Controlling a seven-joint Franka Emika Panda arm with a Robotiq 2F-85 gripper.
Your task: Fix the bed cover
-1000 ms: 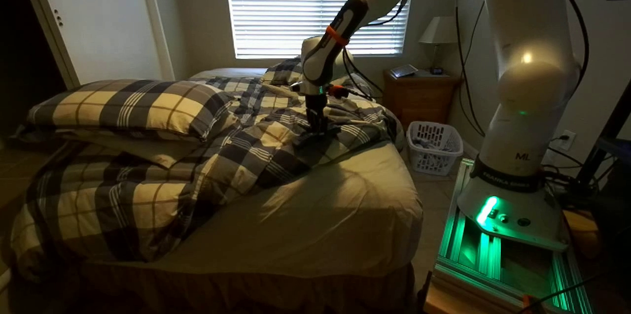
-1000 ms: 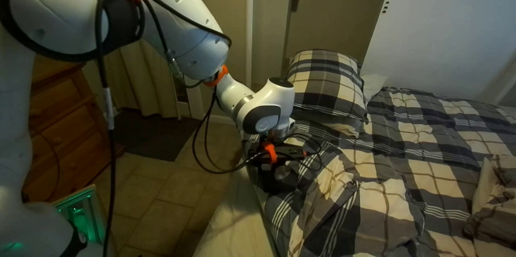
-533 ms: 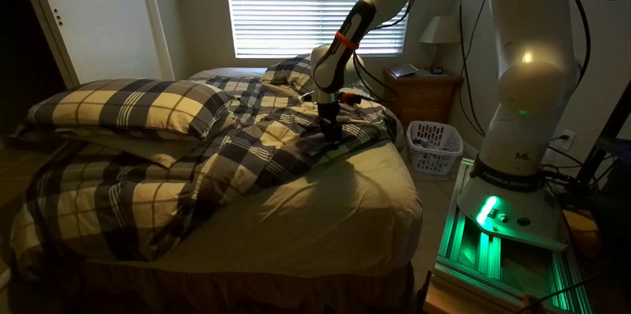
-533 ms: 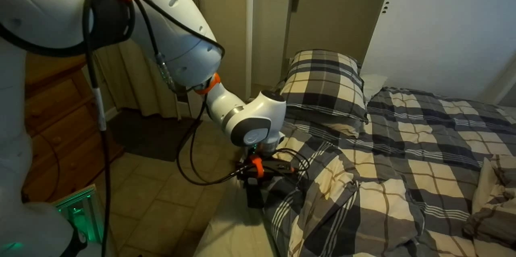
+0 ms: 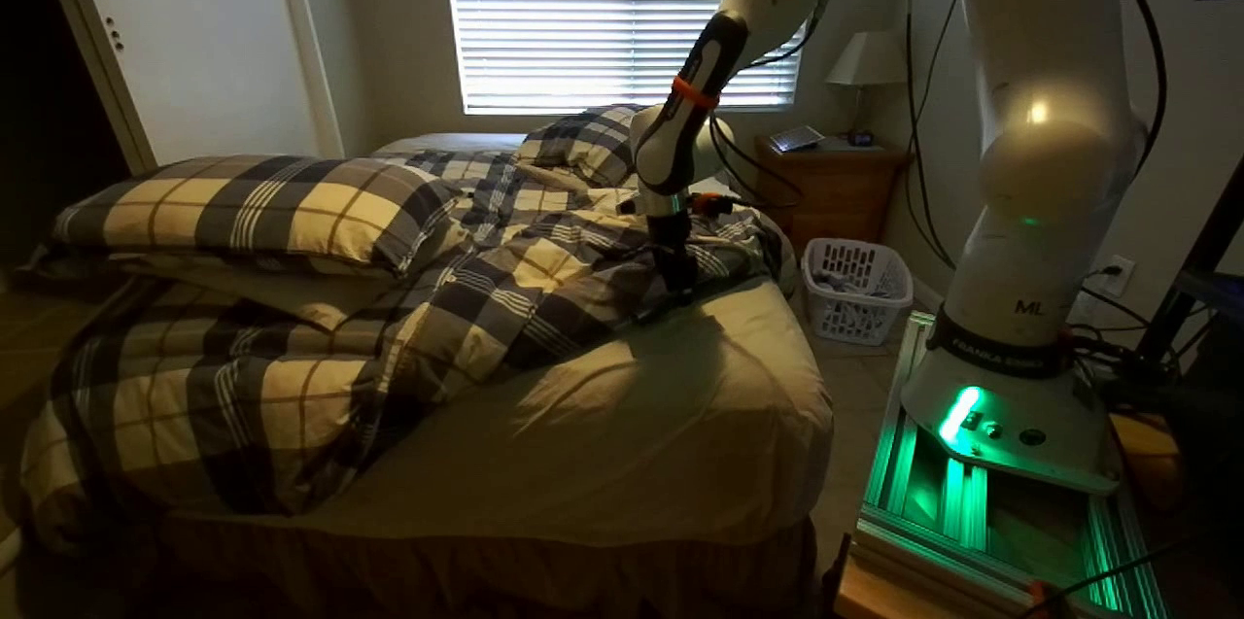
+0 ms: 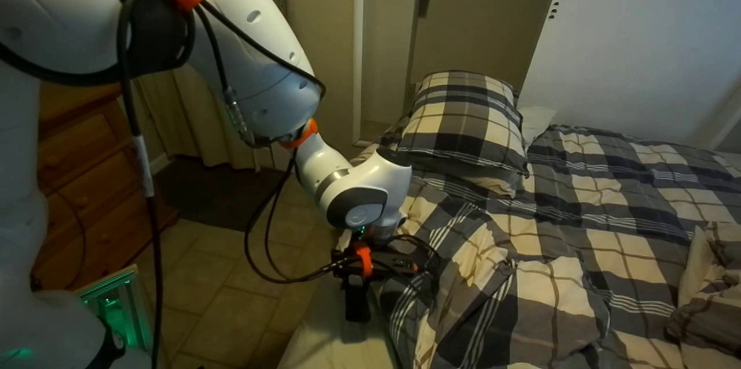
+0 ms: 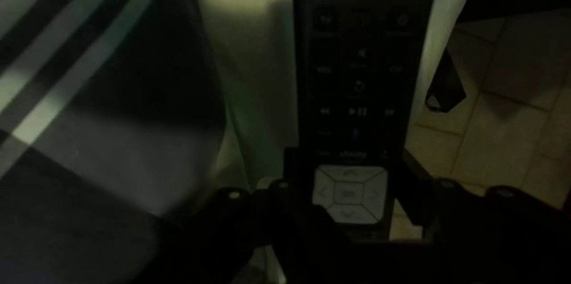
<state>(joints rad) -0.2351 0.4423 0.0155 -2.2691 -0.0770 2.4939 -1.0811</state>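
In an exterior view, the bed cover (image 5: 447, 327) lies rumpled over part of the tan sheet (image 5: 671, 425); the gripper (image 5: 677, 279) points down near the bed cover's edge. In an exterior view, a plaid pillow (image 6: 466, 120) lies beyond the gripper. In the wrist view, 2 fingers (image 7: 415, 191) clamp a black remote (image 7: 357, 96).

Bright window blinds (image 5: 583, 17), tile floor (image 6: 231, 299)

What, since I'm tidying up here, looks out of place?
The hand grips a remote control over the sheet, odd for bed-making. The plaid bed cover lies rumpled and askew, leaving that sheet partly bare.
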